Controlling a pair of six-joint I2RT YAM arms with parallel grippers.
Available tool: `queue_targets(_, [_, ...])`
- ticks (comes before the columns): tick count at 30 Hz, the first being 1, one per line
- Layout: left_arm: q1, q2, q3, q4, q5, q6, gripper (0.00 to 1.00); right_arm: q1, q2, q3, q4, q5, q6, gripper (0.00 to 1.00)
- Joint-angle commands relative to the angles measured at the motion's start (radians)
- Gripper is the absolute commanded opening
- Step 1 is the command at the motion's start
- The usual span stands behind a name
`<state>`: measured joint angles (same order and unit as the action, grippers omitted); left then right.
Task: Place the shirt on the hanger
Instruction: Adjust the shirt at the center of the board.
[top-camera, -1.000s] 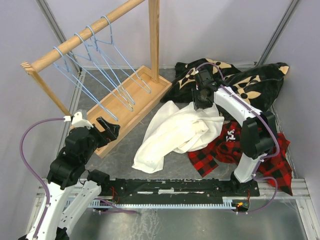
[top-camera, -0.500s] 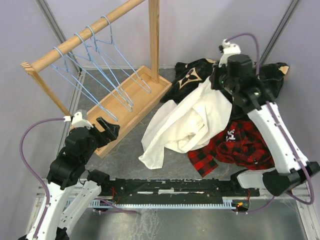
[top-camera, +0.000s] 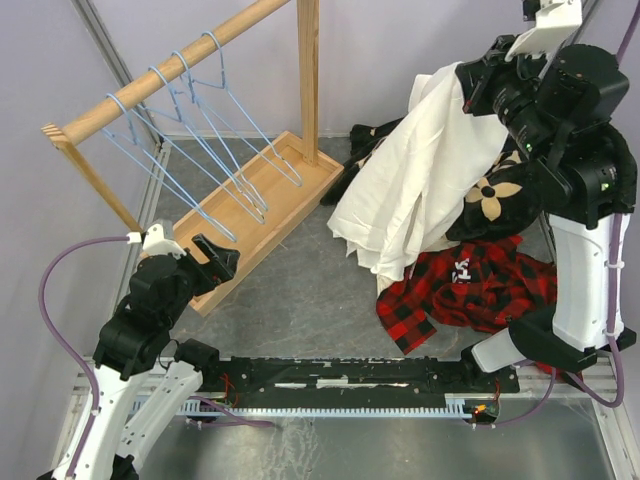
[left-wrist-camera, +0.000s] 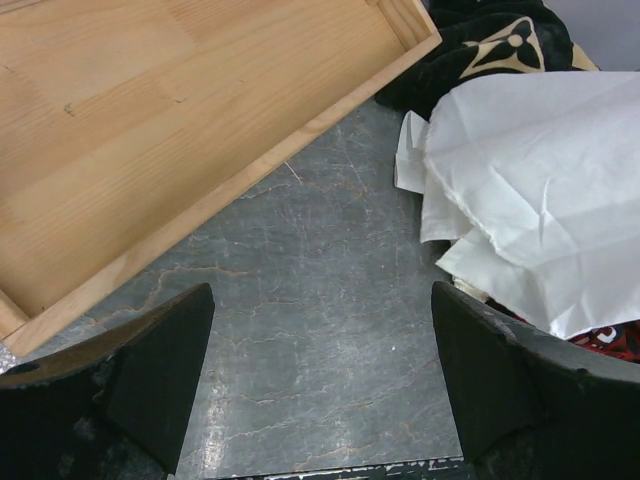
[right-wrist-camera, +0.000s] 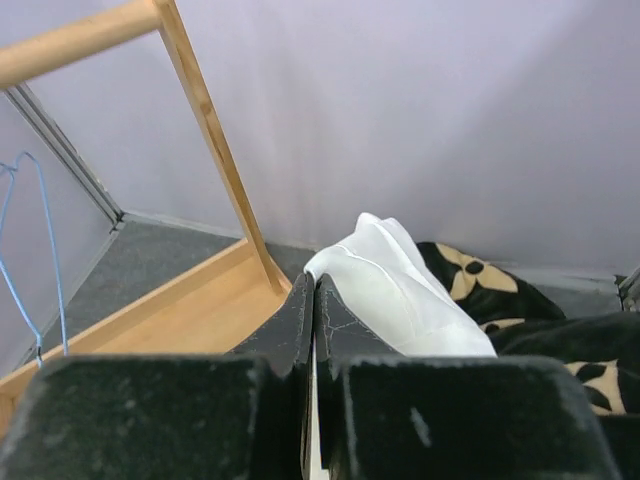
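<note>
- Shirt (top-camera: 420, 170) hangs in the air at the far right. Its top edge is pinched by the right hand (top-camera: 478, 85), whose fingers (right-wrist-camera: 295, 320) are pressed together on the cloth.
- Collar, buttons and sleeves are lost in the folds. From the right wrist, only one white fold shows beyond the fingertips.
- Its lowest folds reach down toward the red plaid garment (top-camera: 470, 290), but I cannot tell whether they touch it.
- Much of the black flowered blanket (top-camera: 520, 190) is covered by the shirt and the right arm.
- The left hand (top-camera: 218, 255) hovers with fingers spread wide, well above the counter (top-camera: 300, 300), just beside the rack's wooden base (top-camera: 260, 190).
- Four blue wire hangers (top-camera: 200, 130) hang on the rack's rail (top-camera: 170, 70), well apart from the shirt. The rail is cut off at the top edge.
- The counter is grey and mottled, closed in by pale lilac walls (top-camera: 400, 50).
</note>
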<state>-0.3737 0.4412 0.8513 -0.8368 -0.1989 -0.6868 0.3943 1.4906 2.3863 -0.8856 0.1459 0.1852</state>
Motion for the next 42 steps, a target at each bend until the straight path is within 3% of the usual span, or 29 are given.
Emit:
queue_targets(1, [-0.003, -0.007, 0.031, 0.019, 0.012, 0.024, 0.95, -0.002, 0.021, 0.112, 0.021, -0.062, -0.02, 0.0])
queue_targets(8, [-0.003, -0.006, 0.049, 0.013, 0.006, 0.038, 0.95, 0.048, -0.005, 0.011, 0.015, -0.221, -0.008, 0.0])
queue_targets(12, [-0.004, -0.009, 0.044, 0.012, 0.007, 0.035, 0.95, 0.301, -0.079, -0.292, 0.05, -0.073, -0.053, 0.0])
queue_targets(15, [-0.003, -0.012, 0.04, 0.011, 0.006, 0.03, 0.95, 0.466, -0.12, -0.533, 0.156, -0.033, 0.029, 0.0])
queue_targets(17, [-0.003, -0.013, 0.039, 0.009, 0.003, 0.028, 0.95, 0.569, -0.117, -0.648, 0.217, -0.027, 0.072, 0.09])
queue_targets(20, [-0.003, -0.016, 0.044, 0.0, -0.009, 0.026, 0.95, 0.723, -0.071, -0.739, 0.272, -0.079, 0.086, 0.5])
queue_targets(22, [-0.003, -0.015, 0.045, -0.004, -0.018, 0.027, 0.95, 0.768, -0.07, -0.783, 0.291, -0.093, 0.082, 0.65])
queue_targets(27, [-0.003, -0.012, 0.048, -0.007, -0.035, 0.022, 0.96, 0.768, -0.173, -0.904, 0.261, 0.104, 0.051, 0.83])
queue_targets(30, [-0.004, -0.004, 0.038, 0.0, -0.034, 0.006, 0.99, 0.741, -0.222, -0.95, 0.174, 0.273, 0.012, 0.85])
queue_targets(34, [-0.004, 0.002, 0.011, 0.015, -0.02, -0.025, 1.0, 0.673, -0.251, -1.018, 0.083, 0.365, -0.014, 0.85])
queue_targets(39, [-0.003, 0.005, -0.042, 0.03, 0.007, -0.081, 1.0, 0.627, -0.255, -1.064, 0.024, 0.355, -0.057, 0.85])
queue_targets(42, [-0.003, 0.012, -0.084, 0.036, 0.027, -0.146, 0.97, 0.558, -0.236, -1.055, 0.011, 0.197, -0.054, 0.84])
